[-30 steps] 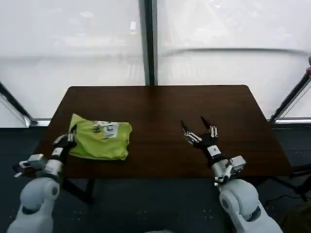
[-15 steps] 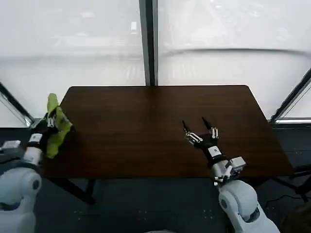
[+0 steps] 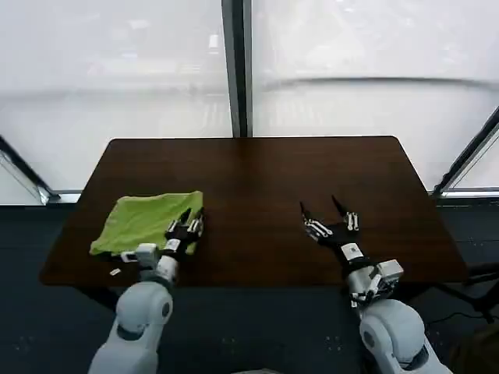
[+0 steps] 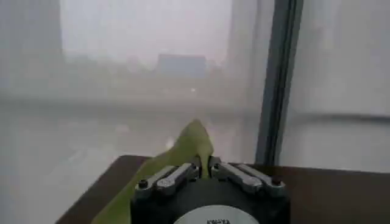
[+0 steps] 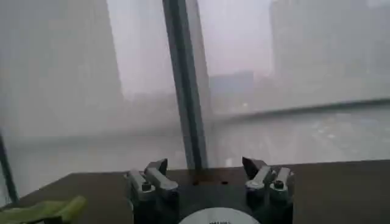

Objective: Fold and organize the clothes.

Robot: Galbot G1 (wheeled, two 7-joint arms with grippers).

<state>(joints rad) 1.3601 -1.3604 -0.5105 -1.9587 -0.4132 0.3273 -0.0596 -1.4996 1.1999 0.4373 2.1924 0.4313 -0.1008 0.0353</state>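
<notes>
Lime-green T-shirt (image 3: pixel 144 220) lies folded on the left part of the dark brown tabletop (image 3: pixel 257 179), close to the near edge, with a loose corner trailing toward the left rim. The left pincer (image 3: pixel 187 227) sits at the shirt's right edge, and in the left wrist view its fingers (image 4: pixel 172 178) are pressed together on a raised fold of the green cloth (image 4: pixel 186 146). The right pincer (image 3: pixel 327 218) rests over bare wood on the right side, well apart from the shirt, its fingers (image 5: pixel 153 176) spread wide with nothing between them.
</notes>
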